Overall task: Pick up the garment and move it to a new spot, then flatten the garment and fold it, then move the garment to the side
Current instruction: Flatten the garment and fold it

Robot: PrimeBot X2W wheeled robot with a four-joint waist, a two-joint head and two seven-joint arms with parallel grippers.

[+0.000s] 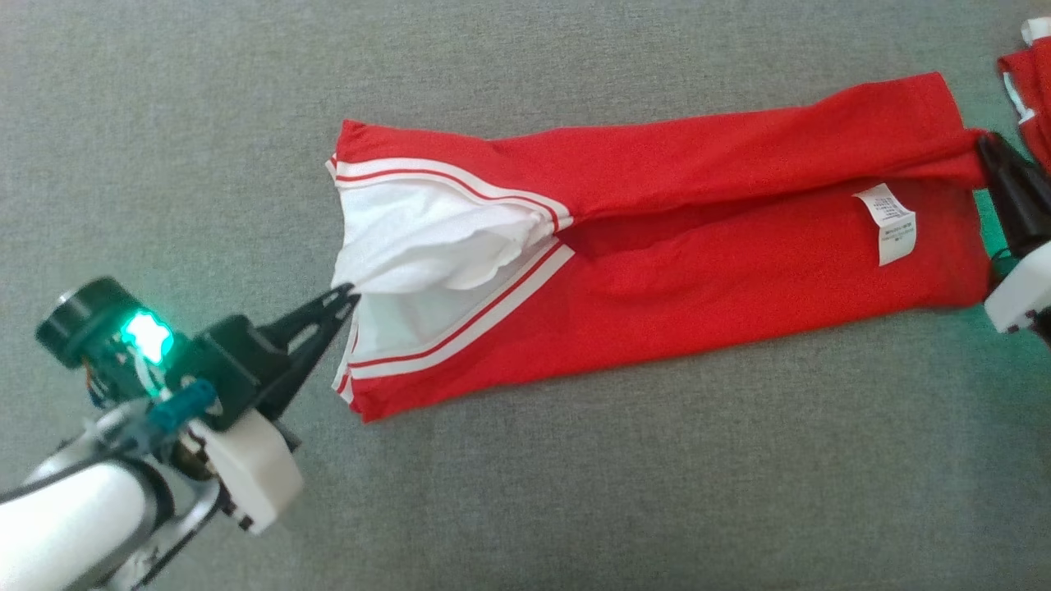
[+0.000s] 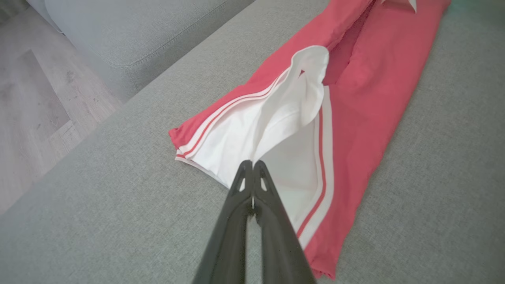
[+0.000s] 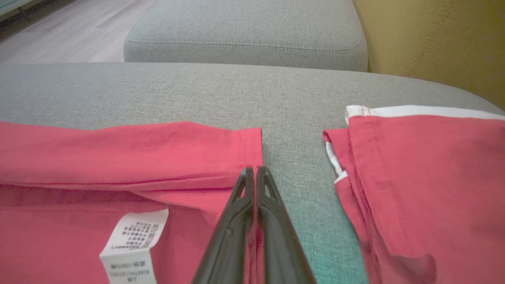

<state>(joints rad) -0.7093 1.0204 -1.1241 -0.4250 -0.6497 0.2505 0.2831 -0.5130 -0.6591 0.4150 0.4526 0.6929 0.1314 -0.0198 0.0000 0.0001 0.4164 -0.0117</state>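
The garment [image 1: 698, 271] is red with white stripes and a white inner layer, and it lies stretched left to right on the grey cushion [image 1: 575, 492]. My left gripper [image 1: 351, 292] is shut at its left end. There the white layer [image 2: 292, 102] draws up to a point between the closed fingertips [image 2: 252, 162]. At the garment's far right hem my right gripper [image 1: 985, 144] is shut on the red edge [image 3: 240, 150], with folds running into its tips [image 3: 252, 169]. A white care label [image 3: 130, 244] faces up near that end.
A second red garment with white trim [image 1: 1030, 74] lies just right of my right gripper [image 3: 414, 177]. A grey cushion [image 3: 244, 31] and a yellow one [image 3: 434, 35] sit beyond. The sofa edge drops to wooden floor [image 2: 31, 98] on the left.
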